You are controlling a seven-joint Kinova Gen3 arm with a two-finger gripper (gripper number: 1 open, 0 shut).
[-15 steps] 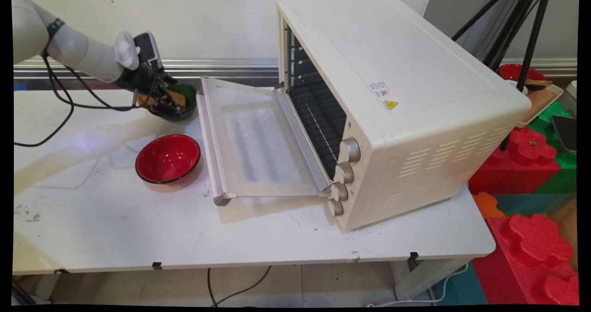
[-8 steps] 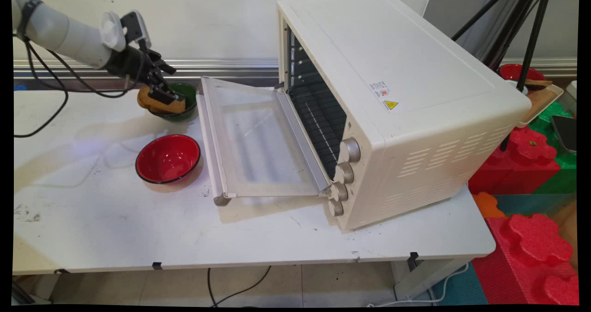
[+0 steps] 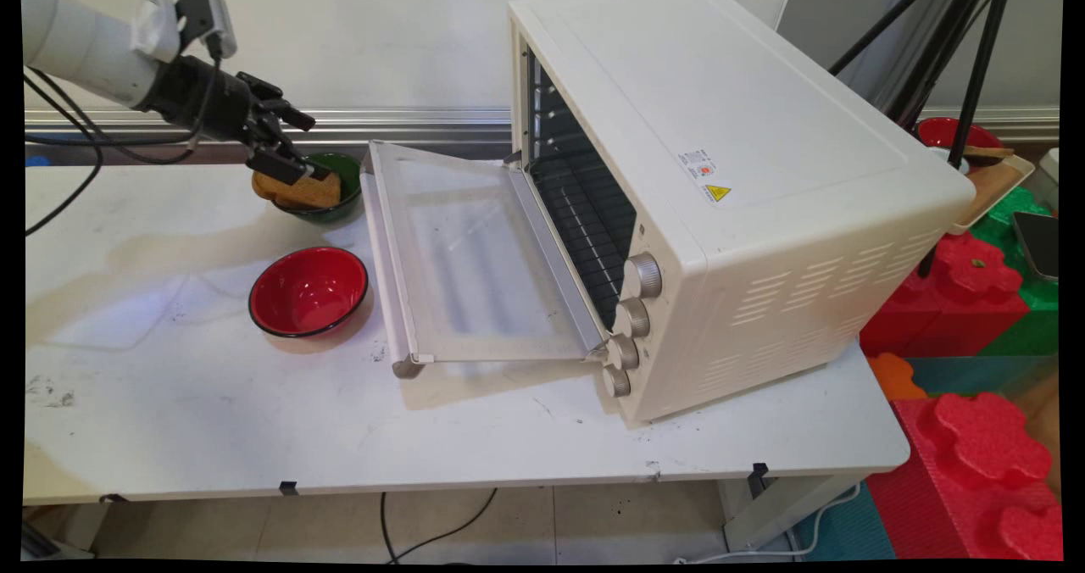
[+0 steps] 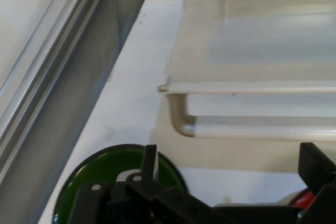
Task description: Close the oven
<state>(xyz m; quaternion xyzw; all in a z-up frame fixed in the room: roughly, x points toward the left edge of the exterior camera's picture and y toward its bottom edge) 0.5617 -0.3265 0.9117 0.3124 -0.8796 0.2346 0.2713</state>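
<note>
My gripper (image 3: 288, 142) hangs open just above the green bowl (image 3: 343, 175) at the table's back left. One finger points right and slightly down, and the lower fingertip (image 3: 284, 166) is above a brown bread slice (image 3: 297, 191). The slice lies tilted across the bowl's left rim, and nothing sits between the fingers. In the hand view my gripper (image 4: 231, 156) shows both fingers wide apart. The green bowl (image 4: 105, 174) is at the lower left there, and the bread is hidden behind the linkage.
A red bowl (image 3: 308, 291) stands nearer the front, left of the oven. The cream toaster oven (image 3: 720, 175) has its glass door (image 3: 475, 259) folded down flat, the door handle (image 4: 252, 127) facing the bowls. Black cables hang from the arm at left.
My gripper has risen up and left out of the green bowl. The bread slice still sits across the bowl's left rim.
</note>
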